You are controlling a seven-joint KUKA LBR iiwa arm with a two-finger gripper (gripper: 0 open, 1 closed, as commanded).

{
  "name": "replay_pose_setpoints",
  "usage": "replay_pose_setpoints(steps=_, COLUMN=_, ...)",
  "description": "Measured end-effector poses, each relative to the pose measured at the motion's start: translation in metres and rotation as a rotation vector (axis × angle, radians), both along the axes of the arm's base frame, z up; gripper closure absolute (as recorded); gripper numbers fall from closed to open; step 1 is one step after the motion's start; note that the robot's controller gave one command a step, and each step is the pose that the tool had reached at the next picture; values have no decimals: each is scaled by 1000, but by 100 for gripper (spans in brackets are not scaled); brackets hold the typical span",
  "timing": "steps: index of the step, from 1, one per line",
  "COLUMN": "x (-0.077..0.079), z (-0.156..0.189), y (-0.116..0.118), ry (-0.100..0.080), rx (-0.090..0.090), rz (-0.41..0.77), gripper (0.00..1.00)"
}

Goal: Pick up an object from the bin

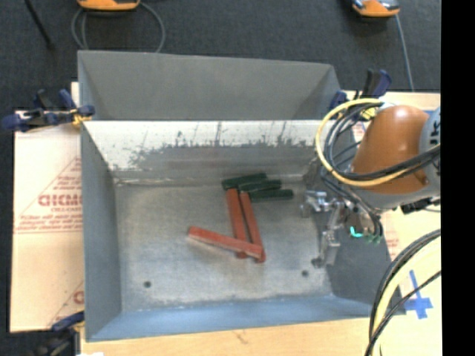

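In the grey metal bin (96, 213), on the floor near its middle, a small cluster of long, slim bars, straight and square-ended, with a dull finish. Two red-brown bars (245, 221) side by side, touching along their length, running from the far middle of the floor toward the near side and leaning a little rightward at the near end. Across that near end, a third red-brown bar (211, 239), slanting away to the left, its right end meeting the pair; which of them on top, not possible to tell. At the far end of the pair, dark green bars (256, 185), two or perhaps three, laid askew on one another, pointing rightward toward the right wall, seemingly shorter than the red-brown ones and touching the pair's far tips. To the right of the cluster, the gripper (320, 258), low inside the bin just beside the right wall, above bare, scuffed floor, apart from every bar, nearest to the rightward tip of the green ones and to the near end of the red-brown pair. Wide or narrow: cannot tell from this angle. Behind and above it, the orange wrist cover (393, 143) of the arm, over the right rim.
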State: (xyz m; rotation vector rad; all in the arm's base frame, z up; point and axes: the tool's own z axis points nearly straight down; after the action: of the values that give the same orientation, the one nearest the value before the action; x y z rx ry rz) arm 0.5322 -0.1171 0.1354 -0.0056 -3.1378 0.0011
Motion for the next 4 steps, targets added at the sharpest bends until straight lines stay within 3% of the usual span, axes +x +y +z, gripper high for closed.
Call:
replay_pose_setpoints(steps=1, x=83, z=-66, y=60, ry=-14, rx=1, rz=123, gripper=0)
replay_pose_setpoints(steps=2, x=53, z=-34, y=134, ry=-7, rx=4, rz=-120, gripper=0)
replay_pose_setpoints(steps=3, x=-35, z=-33, y=140, ry=0, rx=0, rz=-334, gripper=0)
replay_pose_setpoints(steps=4, x=-25, z=-64, y=173, ry=-8, rx=1, rz=-401, gripper=0)
